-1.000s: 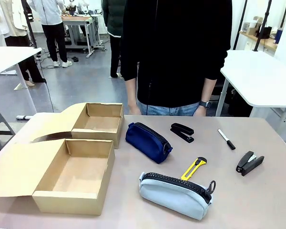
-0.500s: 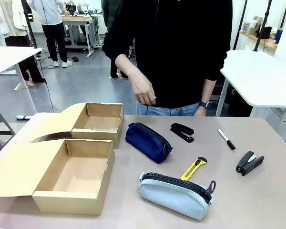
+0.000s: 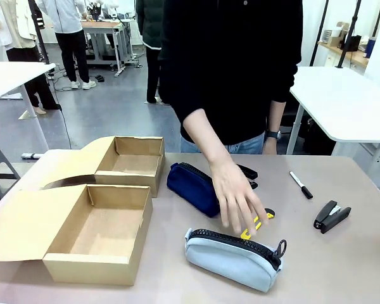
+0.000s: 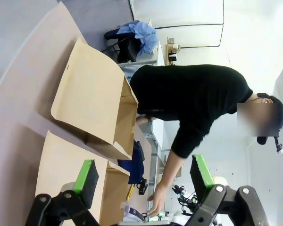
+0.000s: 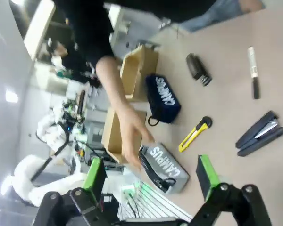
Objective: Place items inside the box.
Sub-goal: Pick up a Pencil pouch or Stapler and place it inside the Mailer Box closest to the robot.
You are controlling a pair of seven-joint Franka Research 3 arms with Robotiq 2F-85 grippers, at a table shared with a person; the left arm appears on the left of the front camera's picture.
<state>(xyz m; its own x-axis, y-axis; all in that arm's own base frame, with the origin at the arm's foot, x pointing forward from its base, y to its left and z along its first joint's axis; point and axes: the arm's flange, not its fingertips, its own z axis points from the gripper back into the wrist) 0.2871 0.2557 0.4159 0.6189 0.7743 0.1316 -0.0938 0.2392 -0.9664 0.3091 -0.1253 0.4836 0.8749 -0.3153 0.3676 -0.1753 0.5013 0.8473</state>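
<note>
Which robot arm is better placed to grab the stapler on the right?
Right, likely: the right end effector, open, looks at the stapler; the left end effector faces the boxes.

Person's hand (image 5: 131, 135) just beside grey pouch (image 5: 172, 172), at zipper end; yellow utility knife (image 5: 193, 135) near; navy pouch (image 5: 162, 100) beyond.

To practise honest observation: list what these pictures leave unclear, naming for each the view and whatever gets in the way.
1. Front view: the person's hand covers part of the yellow utility knife; contact cannot be told.
2. Front view: the forearm hides part of the far black stapler.
3. Right wrist view: the hand is motion-blurred; its fingers are indistinct.
4. Left wrist view: the grey pouch is small, partly behind the left gripper.
</note>
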